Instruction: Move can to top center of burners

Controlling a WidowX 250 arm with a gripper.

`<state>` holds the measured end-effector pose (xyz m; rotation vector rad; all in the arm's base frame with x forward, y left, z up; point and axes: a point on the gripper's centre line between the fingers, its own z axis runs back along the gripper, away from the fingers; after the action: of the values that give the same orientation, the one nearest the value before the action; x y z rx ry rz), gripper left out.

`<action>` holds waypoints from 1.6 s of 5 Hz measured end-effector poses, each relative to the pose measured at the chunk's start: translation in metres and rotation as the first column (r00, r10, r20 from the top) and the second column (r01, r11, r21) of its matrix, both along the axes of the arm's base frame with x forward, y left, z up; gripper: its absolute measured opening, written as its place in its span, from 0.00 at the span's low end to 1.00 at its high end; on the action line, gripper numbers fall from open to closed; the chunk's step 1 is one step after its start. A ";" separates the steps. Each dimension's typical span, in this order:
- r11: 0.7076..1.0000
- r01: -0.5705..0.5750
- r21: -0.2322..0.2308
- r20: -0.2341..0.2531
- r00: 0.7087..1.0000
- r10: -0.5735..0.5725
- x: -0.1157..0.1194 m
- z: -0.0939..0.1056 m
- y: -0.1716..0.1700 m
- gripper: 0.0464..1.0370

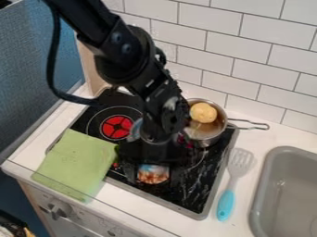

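In the camera view, the can is sitting directly below the gripper, in line with the arm and closer to the front edge of the stove than to its back edge, about midway between the side edges. The gripper is hanging down over the can and covering its upper part, so I cannot tell whether it is gripping the can or merely surrounding it. The can's printed side is facing the front edge; it is probably standing upright, though its long axis is staying uncertain behind the black gripper. The single arm is coming in from the top edge, so no other arm is competing for the job. To the left, the red-centred burner is showing, and a green cloth is covering the front left corner. A metal pot holding a round yellow thing is occupying the back right corner. A spatula is lying on the worktop beyond the right edge. The coming move is likely calling for a firm hold, a lift, then a carry towards the middle of the back edge; swinging too far right could be knocking the pot.
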<state>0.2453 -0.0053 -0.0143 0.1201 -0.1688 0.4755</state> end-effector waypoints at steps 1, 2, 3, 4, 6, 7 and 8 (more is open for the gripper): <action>0.999 -0.031 0.027 0.026 0.999 0.030 0.010 0.002 0.015 0.96; 0.997 -0.074 0.032 0.027 0.997 0.073 0.017 0.000 0.031 0.96; 0.994 -0.101 0.042 0.039 0.994 0.100 0.026 0.001 0.044 0.96; 0.988 -0.144 0.049 0.024 0.989 0.143 0.029 -0.005 0.060 0.96; 0.975 -0.218 0.047 0.030 0.976 0.217 0.029 -0.003 0.081 0.96; 0.971 -0.238 0.033 0.039 0.971 0.236 0.035 0.001 0.087 0.96; 0.975 -0.221 0.001 0.057 0.974 0.220 0.045 -0.002 0.089 0.96</action>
<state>0.2904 0.0833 -0.0162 0.1339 -0.2136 0.7005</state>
